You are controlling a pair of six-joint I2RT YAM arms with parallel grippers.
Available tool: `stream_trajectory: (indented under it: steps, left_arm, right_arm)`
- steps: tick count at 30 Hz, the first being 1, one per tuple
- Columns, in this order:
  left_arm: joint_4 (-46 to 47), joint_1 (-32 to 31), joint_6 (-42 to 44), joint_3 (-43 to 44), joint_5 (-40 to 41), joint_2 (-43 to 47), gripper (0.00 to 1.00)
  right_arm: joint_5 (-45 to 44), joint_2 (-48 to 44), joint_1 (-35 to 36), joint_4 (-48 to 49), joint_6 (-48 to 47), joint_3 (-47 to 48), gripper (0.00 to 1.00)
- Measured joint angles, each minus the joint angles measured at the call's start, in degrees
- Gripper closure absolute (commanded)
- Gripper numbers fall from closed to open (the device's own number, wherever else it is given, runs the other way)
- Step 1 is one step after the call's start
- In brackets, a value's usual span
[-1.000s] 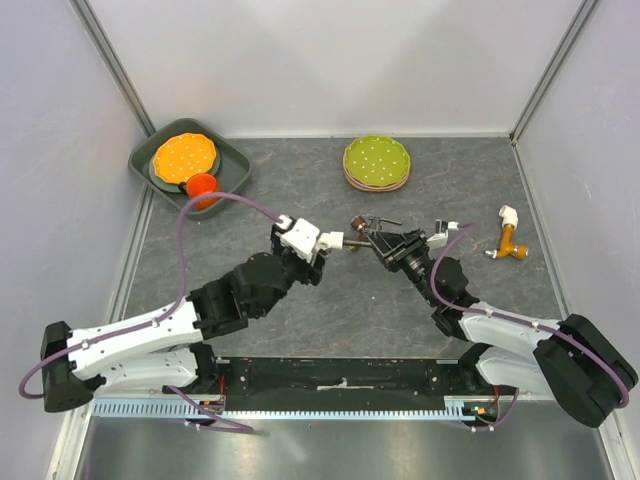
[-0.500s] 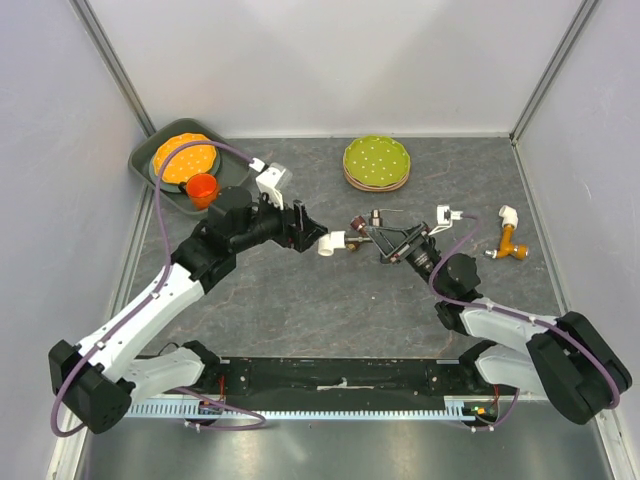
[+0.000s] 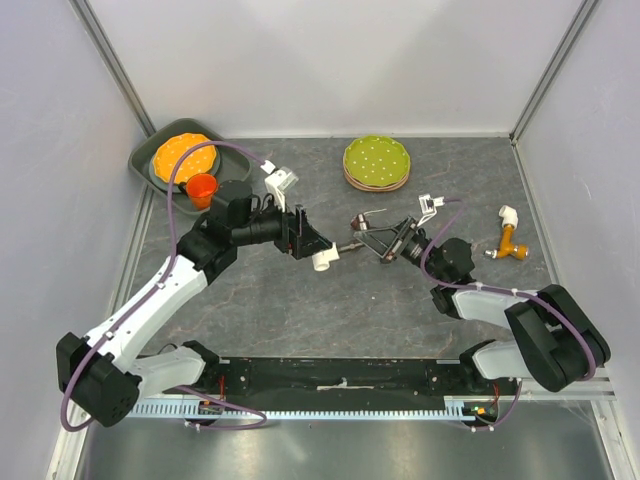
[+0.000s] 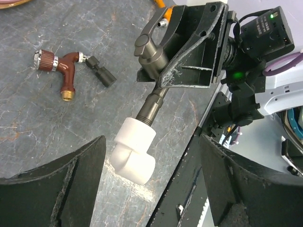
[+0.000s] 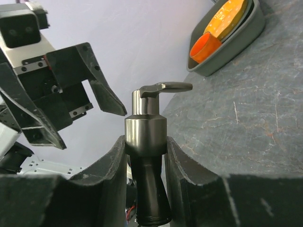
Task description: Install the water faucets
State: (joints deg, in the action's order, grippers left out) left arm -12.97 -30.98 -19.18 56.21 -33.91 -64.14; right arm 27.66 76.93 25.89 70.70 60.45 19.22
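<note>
While the dark grey tap [image 5: 146,130] is gripped tight by the right pincer [image 5: 145,149] over the middle of the bench [image 3: 330,320], the white elbow fitting [image 4: 135,153] is seen on the tap's threaded end. The left pincer [image 4: 152,142] is held wide open. One finger is placed on each side of the white elbow fitting, with a gap left on both sides, so it is not touched. The fitting is held up clear of the bench.

The reddish-brown tap [image 4: 64,71] is laid flat on the bench, just on the far side of the two pincers. A small dark piece [image 4: 102,74] is laid right beside it. An orange tap [image 3: 511,238] with a white end is laid well apart, near the right wall.

The green dotted plates [image 3: 376,162] are stacked at the far edge, near the middle. The orange cup [image 3: 201,187] is set in a grey tray [image 3: 238,158] in the far left corner, next to an orange plate [image 3: 185,155].
</note>
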Motion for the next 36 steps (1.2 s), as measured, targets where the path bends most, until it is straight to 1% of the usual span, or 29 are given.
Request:
stream_trajectory:
  steps: [5, 9, 11, 16, 21, 27, 34, 36]
  left_arm:
    - [-0.4, 0.5, -1.8, 0.1, 0.6, -1.2, 0.15]
    - [0.2, 2.0, -5.0, 0.0, 0.7, -1.6, 0.16]
    - [2.4, 3.1, -7.6, -0.8, 0.0, -1.5, 0.16]
    - [11.8, 6.1, -17.1, -5.6, -5.9, -1.6, 0.18]
    - [16.9, 6.5, -22.6, -6.5, -10.1, -2.2, 0.18]
    - [19.9, 6.5, -25.2, -6.7, -11.5, -2.3, 0.18]
    - [20.1, 6.5, -26.6, -6.7, -12.5, -4.4, 0.18]
    - [19.6, 6.5, -26.9, -6.7, -12.7, -5.2, 0.19]
  right_arm:
    - [0.7, -0.4, -0.8, 0.2, 0.2, 2.1, 1.0]
    - [0.5, -1.4, -1.7, 0.5, 0.2, 2.8, 1.0]
    - [0.3, -1.7, -2.2, 0.7, 0.2, 2.8, 1.0]
    - [-0.4, -2.0, -2.5, 0.8, 0.2, 3.6, 1.0]
    - [-0.6, -2.0, -2.5, 0.9, 0.2, 4.6, 1.0]
    - [-0.8, -2.0, -2.6, 1.0, 0.2, 5.8, 1.0]
    - [-0.9, -2.0, -2.5, 1.3, 0.2, 6.4, 1.0]
    - [-0.9, -2.0, -2.5, 1.3, 0.2, 6.6, 1.0]
